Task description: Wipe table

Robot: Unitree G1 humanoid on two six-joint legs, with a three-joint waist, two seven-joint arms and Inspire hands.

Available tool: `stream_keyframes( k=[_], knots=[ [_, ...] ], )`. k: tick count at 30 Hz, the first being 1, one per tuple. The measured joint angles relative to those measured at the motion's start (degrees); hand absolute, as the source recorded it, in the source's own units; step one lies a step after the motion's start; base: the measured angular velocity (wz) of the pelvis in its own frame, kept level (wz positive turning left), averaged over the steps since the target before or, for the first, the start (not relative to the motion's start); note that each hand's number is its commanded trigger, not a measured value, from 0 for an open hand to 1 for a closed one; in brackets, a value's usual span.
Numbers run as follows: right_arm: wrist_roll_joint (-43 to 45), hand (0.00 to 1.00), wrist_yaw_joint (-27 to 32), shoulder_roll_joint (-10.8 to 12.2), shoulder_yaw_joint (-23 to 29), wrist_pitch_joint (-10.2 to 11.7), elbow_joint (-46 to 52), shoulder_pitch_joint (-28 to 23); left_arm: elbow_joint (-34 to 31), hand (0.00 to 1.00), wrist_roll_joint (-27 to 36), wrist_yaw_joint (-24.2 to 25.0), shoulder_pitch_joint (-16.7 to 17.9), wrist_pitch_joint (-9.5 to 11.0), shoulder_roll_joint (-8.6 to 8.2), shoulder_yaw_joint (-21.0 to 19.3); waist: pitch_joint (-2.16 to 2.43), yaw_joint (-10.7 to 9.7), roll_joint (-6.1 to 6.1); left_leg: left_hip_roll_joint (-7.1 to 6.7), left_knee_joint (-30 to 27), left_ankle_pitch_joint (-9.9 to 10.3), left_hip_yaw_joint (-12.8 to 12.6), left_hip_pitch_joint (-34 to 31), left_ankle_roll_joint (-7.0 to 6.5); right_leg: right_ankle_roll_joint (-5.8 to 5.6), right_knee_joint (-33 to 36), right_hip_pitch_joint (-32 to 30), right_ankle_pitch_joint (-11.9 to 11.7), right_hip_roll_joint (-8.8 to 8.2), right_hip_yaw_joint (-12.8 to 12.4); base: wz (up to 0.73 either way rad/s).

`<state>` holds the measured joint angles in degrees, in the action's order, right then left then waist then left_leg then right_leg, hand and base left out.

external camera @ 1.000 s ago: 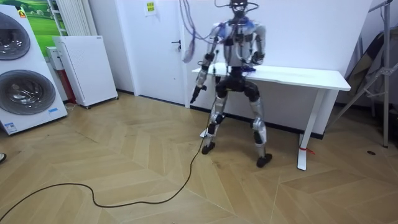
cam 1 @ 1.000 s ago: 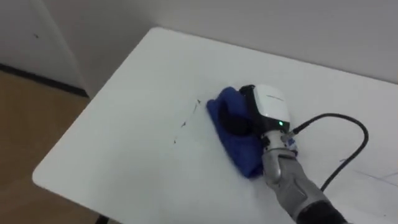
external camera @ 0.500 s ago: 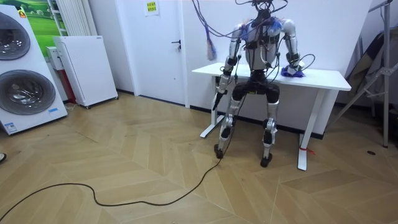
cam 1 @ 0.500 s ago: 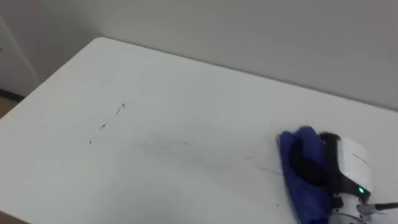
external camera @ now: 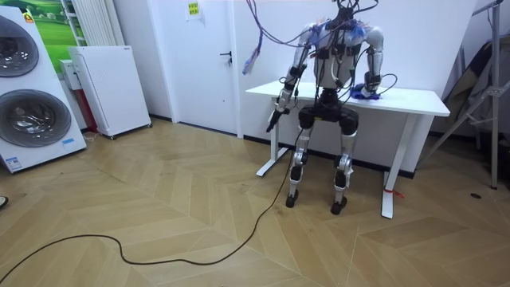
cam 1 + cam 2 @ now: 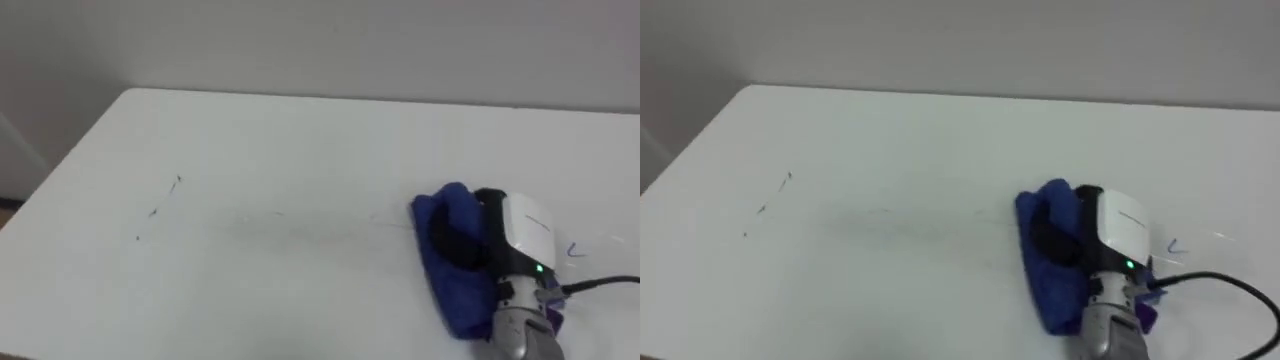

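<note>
A blue cloth (image 6: 447,283) lies bunched on the white table (image 6: 300,140), right of its middle. My right hand (image 6: 524,228) rests on it, its dark fingers curled into the folds and its white back turned up. Small dark marks (image 6: 178,180) dot the tabletop far to the left of the cloth. A faint streak (image 6: 300,226) runs between the marks and the cloth. In the room view I stand at the table's front edge, right hand (image 5: 368,88) on the top. My left hand (image 5: 273,122) hangs off the table's left end.
A short blue pen mark (image 6: 575,250) sits just right of my right hand. The table's left edge (image 6: 60,170) and a plain wall behind it bound the surface. Around the room stand a washing machine (image 5: 28,96), a white cabinet (image 5: 111,88) and a door.
My right hand has swept the cloth from beside the dark marks to the right across the table. I have stepped towards the room view's right along the table.
</note>
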<state>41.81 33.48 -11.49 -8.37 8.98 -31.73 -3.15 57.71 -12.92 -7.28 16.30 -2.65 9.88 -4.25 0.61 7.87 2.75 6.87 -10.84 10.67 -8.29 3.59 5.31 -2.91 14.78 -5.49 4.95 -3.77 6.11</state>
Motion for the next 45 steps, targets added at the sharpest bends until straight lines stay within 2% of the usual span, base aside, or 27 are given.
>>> stream_keyframes(
  k=[2,3,4,5,6,7,11,14,18,21,22,23,25,26,28,29,31,32,34,36,38,39,40,41,42,44,45],
  knots=[
    [-0.32,1.0,1.68,-0.29,0.04,2.44,-1.78,-1.05,-1.64,0.0,-0.16,0.0,0.0,-0.02,0.0,-0.22,-0.08,-1.34,-0.88,-0.26,0.36,-0.02,1.94,0.15,-0.06,0.13,-1.41,1.23,-0.27,0.24,0.57,0.25],
    [-1.34,1.0,3.46,-0.88,0.85,4.48,-3.0,-2.69,-2.4,0.0,-0.19,-0.01,0.23,0.31,0.01,-0.3,0.06,-2.04,-1.68,-0.39,0.65,-0.16,2.38,0.44,-0.31,-0.04,-2.47,2.4,-0.42,0.24,0.87,0.38],
    [-1.75,1.0,5.66,-1.09,2.56,6.13,-4.12,-4.85,-2.53,0.0,-0.79,-0.01,0.25,0.76,0.01,-0.81,0.0,-2.84,-2.32,-0.54,1.03,-0.08,2.39,1.32,-0.58,-0.12,-3.34,3.8,-0.53,0.19,0.97,0.36],
    [-2.26,1.0,6.93,-1.14,3.59,6.86,-4.74,-6.04,-2.47,0.0,-1.47,-0.01,0.26,0.76,0.01,-1.42,0.05,-3.2,-2.39,-0.65,1.04,0.05,2.38,1.72,-0.81,-0.12,-3.61,4.43,-0.54,0.05,1.17,0.3],
    [-4.38,1.0,9.51,-1.31,5.61,8.02,-5.57,-8.85,-2.17,0.0,-2.54,-0.12,0.32,0.7,0.08,-2.71,0.36,-3.75,-2.87,-0.86,1.11,0.47,2.36,2.3,-1.17,-0.32,-4.51,5.94,-0.51,-0.13,1.36,0.26],
    [-6.72,1.0,11.28,-2.02,7.23,8.61,-5.68,-11.82,-2.14,0.0,-2.88,-0.48,0.68,0.68,0.33,-3.66,0.41,-4.28,-3.31,-1.11,1.23,0.81,2.36,3.04,-1.44,-0.66,-5.16,7.22,-0.29,-0.25,1.28,0.23],
    [-13.39,1.0,15.95,-3.02,16.12,10.13,-7.75,-19.89,-2.68,0.0,-2.9,-2.02,3.45,0.79,0.69,-10.1,0.65,-4.94,-3.99,-1.78,0.82,2.16,1.61,3.89,-2.46,-1.33,-4.92,7.92,0.16,-0.88,2.38,0.0],
    [-15.02,1.0,16.52,-3.69,20.21,10.21,-9.94,-22.2,-2.89,0.0,-2.43,-2.37,4.96,0.81,2.12,-11.45,0.78,-6.28,-4.01,-1.79,0.65,2.93,1.64,4.2,-2.83,-1.33,-4.89,8.48,0.17,-1.08,3.78,0.05],
    [-14.35,1.0,16.3,-4.21,20.37,10.11,-11.83,-20.82,-3.61,0.0,-2.47,-2.2,4.35,0.8,2.15,-10.66,0.75,-6.08,-3.9,-1.83,1.2,3.32,0.63,5.6,-2.92,-1.43,-5.12,9.38,0.1,-1.07,5.3,-0.15],
    [-14.32,1.0,15.92,-4.07,18.29,6.8,-10.9,-17.86,-3.55,0.0,-2.2,-2.19,3.17,0.71,2.08,-5.88,0.73,-5.86,-3.51,-1.85,1.28,3.65,0.6,7.08,-2.91,-1.37,-5.09,10.36,0.06,-0.8,5.02,-0.22],
    [-14.29,1.0,15.08,-3.57,17.28,4.11,-9.01,-16.74,-3.55,0.0,-2.31,-2.19,2.45,0.65,1.94,-3.88,0.69,-5.64,-3.47,-1.8,1.23,3.67,0.59,7.2,-2.91,-0.95,-5.09,10.1,-0.24,-0.54,4.88,-0.31],
    [-14.19,1.0,14.8,-3.25,16.6,2.73,-8.04,-16.12,-3.43,0.0,-2.35,-2.2,2.07,0.62,1.79,-3.07,0.65,-5.4,-3.39,-1.74,1.23,3.7,0.6,7.26,-2.87,-0.73,-5.09,9.97,-0.49,-0.33,4.82,-0.52],
    [-10.63,1.0,12.11,-1.26,13.8,-2.45,-4.69,-12.63,-0.96,0.0,-2.33,-2.21,-0.4,0.18,0.89,-0.76,0.39,-2.61,-3.02,-1.69,1.18,4.06,1.43,7.34,-2.78,0.5,-5.0,8.75,-1.68,1.07,3.88,-0.68],
    [-9.3,1.0,10.66,-0.85,12.59,-3.84,-2.87,-11.75,-0.51,0.0,-2.34,-2.22,-0.89,0.14,0.51,-0.53,0.28,-1.92,-2.84,-1.7,1.18,4.12,1.94,7.34,-2.86,0.86,-4.95,8.43,-1.95,1.41,3.79,-0.65],
    [-3.57,1.0,4.59,-0.51,3.11,-6.96,3.8,-8.23,1.42,0.0,-2.21,-2.21,-2.42,0.09,0.14,1.71,-0.31,0.73,-2.4,-1.67,0.95,4.45,5.14,6.94,-3.3,1.76,-4.77,7.76,-2.16,2.74,3.96,-0.28],
    [0.09,1.0,1.49,0.04,-1.79,-7.36,6.1,-5.36,1.34,0.0,-2.13,-2.19,-3.06,-0.62,0.09,2.85,-0.48,1.53,-2.4,-1.72,0.46,4.39,7.14,5.64,-3.18,2.03,-4.08,6.61,-1.34,3.0,4.35,0.14],
    [2.99,1.0,-2.06,1.56,-7.27,-7.1,6.07,0.33,0.74,0.0,-1.17,-2.02,-3.26,-1.55,-0.46,4.22,-1.24,2.89,-2.12,-1.67,0.16,3.77,9.2,4.09,-2.27,2.17,-3.96,5.38,-0.33,3.25,4.99,0.28],
    [3.44,1.0,-2.87,2.08,-8.4,-7.05,5.74,2.02,0.52,0.0,-1.14,-1.95,-3.06,-1.65,-0.7,4.51,-1.35,3.59,-1.77,-1.67,0.28,3.47,9.88,3.69,-2.01,2.35,-3.99,5.13,-0.24,3.36,5.11,0.43],
    [5.61,1.0,-5.12,2.61,-10.6,-6.48,5.6,4.76,-0.05,0.0,-1.12,-0.74,-0.58,-2.24,-1.31,4.4,-1.19,4.64,-1.32,-1.72,0.93,2.39,11.95,2.71,-1.95,3.01,-4.02,5.08,0.29,3.45,5.85,0.64],
    [5.98,1.0,-4.8,2.2,-10.02,-5.59,5.43,3.87,-1.49,0.0,-1.16,0.62,2.61,-3.25,-1.3,3.51,-1.03,4.42,-0.88,-1.73,1.23,2.21,11.76,3.1,-1.95,3.33,-4.05,6.2,0.84,3.28,6.18,0.62],
    [5.43,1.0,-3.67,1.1,-8.24,-1.96,4.54,1.24,-2.59,0.0,-0.07,2.42,4.71,-3.72,-1.21,1.46,-0.98,2.87,-1.25,-2.01,1.09,1.94,11.53,3.78,-2.09,2.88,-4.31,7.47,1.81,2.71,7.17,0.57],
    [5.38,1.0,-2.91,0.68,-8.1,-1.02,3.85,0.77,-2.63,0.0,-0.12,2.74,4.93,-3.71,-1.19,1.04,-0.93,2.67,-1.43,-2.13,1.19,1.92,11.31,4.06,-2.13,2.73,-4.42,7.89,2.04,2.59,7.15,0.42],
    [5.03,1.0,-0.97,-0.01,-7.26,1.08,2.07,-0.08,-2.63,0.0,-0.28,3.01,4.93,-3.69,-1.17,0.55,-1.06,1.85,-1.9,-2.42,1.17,1.82,10.27,4.65,-2.3,2.44,-5.3,9.38,2.25,2.3,7.11,0.32],
    [4.49,1.0,0.11,-0.09,-6.19,2.03,0.87,-0.55,-2.64,0.0,-0.42,3.13,4.66,-3.6,-1.13,0.29,-1.2,1.54,-1.61,-2.58,1.24,1.73,9.58,4.8,-2.45,2.31,-5.6,9.81,2.29,2.16,6.95,0.45],
    [3.25,1.0,2.27,-0.1,-3.41,3.26,-1.2,-1.73,-2.52,0.0,-0.99,3.21,4.18,-3.01,-0.99,-1.15,-1.38,0.99,-2.41,-2.88,1.43,1.57,8.95,5.05,-2.72,2.0,-6.22,10.54,2.36,1.89,6.56,0.39],
    [1.14,1.0,5.49,-0.31,0.78,4.36,-3.38,-4.49,-2.49,0.0,-2.02,2.87,3.81,-1.78,-0.37,-3.44,-1.16,0.25,-2.75,-3.42,1.46,1.35,8.23,5.68,-3.05,1.49,-6.28,11.53,2.56,1.31,6.31,0.24],
    [-0.33,1.0,7.5,-0.57,4.24,4.88,-4.29,-7.31,-2.52,0.0,-2.88,2.86,3.98,-1.73,0.2,-4.94,-0.84,-0.01,-3.46,-3.8,1.5,1.43,8.1,5.87,-3.18,1.05,-6.14,11.86,2.82,0.96,6.1,0.09]
  ],
)
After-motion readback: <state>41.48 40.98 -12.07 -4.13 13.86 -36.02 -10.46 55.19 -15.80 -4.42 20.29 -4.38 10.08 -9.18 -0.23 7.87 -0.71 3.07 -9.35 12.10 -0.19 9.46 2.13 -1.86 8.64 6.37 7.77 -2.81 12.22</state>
